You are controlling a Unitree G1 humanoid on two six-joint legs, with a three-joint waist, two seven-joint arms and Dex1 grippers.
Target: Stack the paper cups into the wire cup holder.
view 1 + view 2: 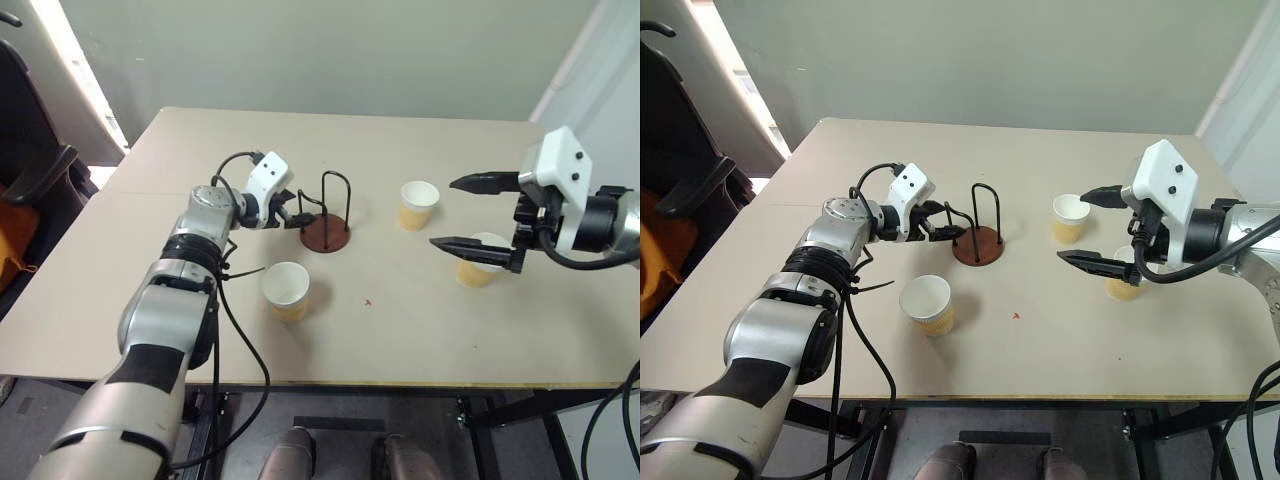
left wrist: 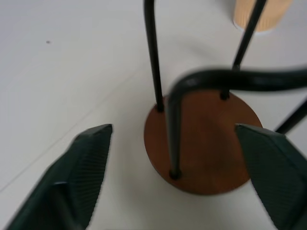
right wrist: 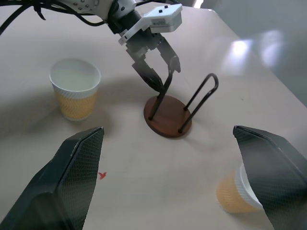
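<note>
Wire cup holder: One wire cup holder [image 1: 326,228] stands upright near the middle of the table [image 1: 430,330]. It is a round reddish-brown disc base with two thin black wire loops rising from it, and no cup sits in it.

Paper cups: Three paper cups stand upright and apart on the table, each white inside and at the rim, tan-yellow below. The near cup [image 1: 287,290] sits on the robot's side of the holder, slightly to its left. The far cup [image 1: 418,204] stands to the holder's right. The third cup [image 1: 478,262] stands further right and nearer the robot, partly behind the right hand's lower finger.

Left hand: The left hand [image 1: 298,209] reaches in from the left at the holder, fingers spread. In the left wrist view its two black fingers [image 2: 84,167] flank the disc base, with a gap showing beside the left finger and one wire loop between them. Whether either finger touches the holder cannot be told.

Right hand: The right hand [image 1: 470,213] hovers above the table on the right, fingers spread wide and holding nothing, between the far cup and the third cup as seen from the head.

Table: One pale beige table carries everything.
</note>
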